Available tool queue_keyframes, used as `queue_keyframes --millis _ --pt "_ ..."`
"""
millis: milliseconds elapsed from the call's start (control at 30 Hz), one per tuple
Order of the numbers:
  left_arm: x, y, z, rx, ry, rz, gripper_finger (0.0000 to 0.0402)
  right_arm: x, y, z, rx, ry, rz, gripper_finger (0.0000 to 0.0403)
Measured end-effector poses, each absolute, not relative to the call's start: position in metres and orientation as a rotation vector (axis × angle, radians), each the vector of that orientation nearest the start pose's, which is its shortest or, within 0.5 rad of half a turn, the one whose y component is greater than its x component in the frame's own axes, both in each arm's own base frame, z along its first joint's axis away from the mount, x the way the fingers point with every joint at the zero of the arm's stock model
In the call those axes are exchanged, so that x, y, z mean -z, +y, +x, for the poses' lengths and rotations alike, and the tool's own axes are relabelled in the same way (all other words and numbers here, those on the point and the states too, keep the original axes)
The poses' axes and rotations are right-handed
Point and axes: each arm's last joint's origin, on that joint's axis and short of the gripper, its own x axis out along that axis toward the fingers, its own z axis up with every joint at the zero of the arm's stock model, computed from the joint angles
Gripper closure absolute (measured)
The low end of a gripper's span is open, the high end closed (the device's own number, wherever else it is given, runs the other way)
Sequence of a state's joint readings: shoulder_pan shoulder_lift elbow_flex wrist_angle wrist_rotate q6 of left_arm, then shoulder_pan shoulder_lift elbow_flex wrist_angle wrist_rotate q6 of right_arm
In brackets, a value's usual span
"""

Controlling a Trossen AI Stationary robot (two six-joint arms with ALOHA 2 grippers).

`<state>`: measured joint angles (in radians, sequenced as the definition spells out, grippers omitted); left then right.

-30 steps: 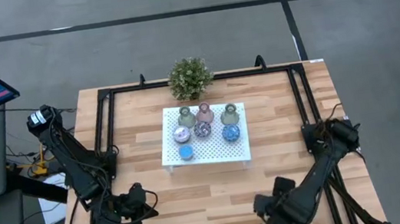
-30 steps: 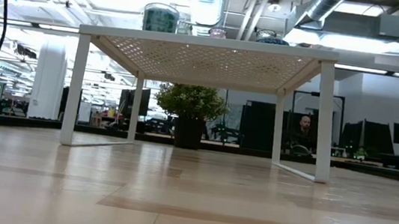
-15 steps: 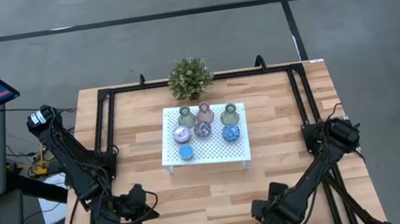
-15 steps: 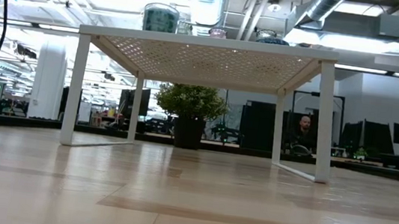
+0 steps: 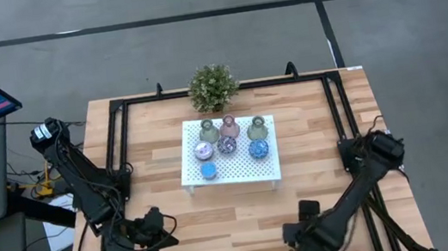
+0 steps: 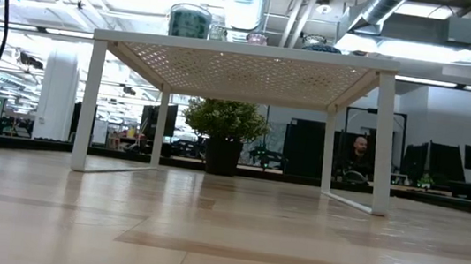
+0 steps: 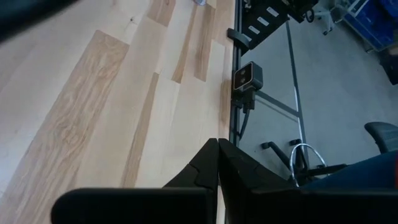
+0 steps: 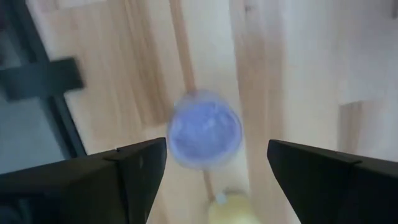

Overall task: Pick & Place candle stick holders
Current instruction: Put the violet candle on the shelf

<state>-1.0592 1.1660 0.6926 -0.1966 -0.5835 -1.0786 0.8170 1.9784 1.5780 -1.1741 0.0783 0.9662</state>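
Note:
The white perforated tray stands mid-table on its legs. It carries three vase-shaped holders, green, pink and green, and pucks: lilac, speckled and two blue. My right gripper is open near the table's front edge, above a lilac-blue puck that lies on the wood. A yellow puck lies beside it. The arm hides both pucks in the high view. My left gripper is shut and empty at the front left.
A bushy potted plant stands at the far edge behind the tray. Black frame rails run along the table's left, right and far sides. Bare wood lies between the tray and the front edge. A person sits in the room beyond.
My right gripper has shifted a little near the table's front edge. The tray and the holders on it have stayed where they were.

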Motion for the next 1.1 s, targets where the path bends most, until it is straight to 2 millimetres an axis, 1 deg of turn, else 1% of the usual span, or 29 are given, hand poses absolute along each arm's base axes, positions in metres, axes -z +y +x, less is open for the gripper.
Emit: queue_keyframes --millis 133,267,367,433,500,600,667,733,800,900,1000,1100 --pt "-0.231 -0.196 0.128 0.158 0.629 -0.550 0.0392 -0.239 0.268 0.240 0.143 1.429 0.084 0.0132" --pt "-0.232 -0.196 0.129 0.160 0.626 -0.554 0.0392 -0.266 0.266 0.231 0.116 1.263 0.092 0.0132" --pt "-0.232 -0.196 0.129 0.164 0.625 -0.548 0.0392 -0.277 0.266 0.224 0.115 1.172 0.058 0.0132" --pt "-0.232 -0.197 0.129 0.165 0.623 -0.550 0.0392 -0.275 0.263 0.218 0.125 1.160 0.040 0.0132" --pt "-0.232 -0.197 0.129 0.166 0.622 -0.552 0.0392 -0.265 0.258 0.210 0.136 1.171 0.061 0.0132" --pt "-0.232 -0.197 0.129 0.168 0.620 -0.555 0.0392 -0.246 0.254 0.203 0.069 1.190 0.157 0.0133" --pt "-0.233 -0.197 0.129 0.169 0.618 -0.558 0.0392 -0.243 0.251 0.200 0.036 1.175 0.210 0.0133" --pt "-0.233 -0.197 0.129 0.170 0.617 -0.560 0.0392 -0.245 0.248 0.200 0.024 1.152 0.230 0.0133" --pt "-0.233 -0.197 0.129 0.171 0.616 -0.560 0.0392 -0.246 0.245 0.202 0.005 1.155 0.203 0.0133" --pt "-0.233 -0.197 0.129 0.178 0.613 -0.544 0.0392 -0.245 0.245 0.205 -0.007 1.163 0.206 0.0133" --pt "-0.233 -0.197 0.129 0.178 0.612 -0.545 0.0392 -0.239 0.243 0.210 -0.007 1.218 0.221 0.0126" --pt "-0.233 -0.197 0.129 0.179 0.611 -0.547 0.0392 -0.232 0.241 0.216 0.000 1.263 0.227 0.0107"
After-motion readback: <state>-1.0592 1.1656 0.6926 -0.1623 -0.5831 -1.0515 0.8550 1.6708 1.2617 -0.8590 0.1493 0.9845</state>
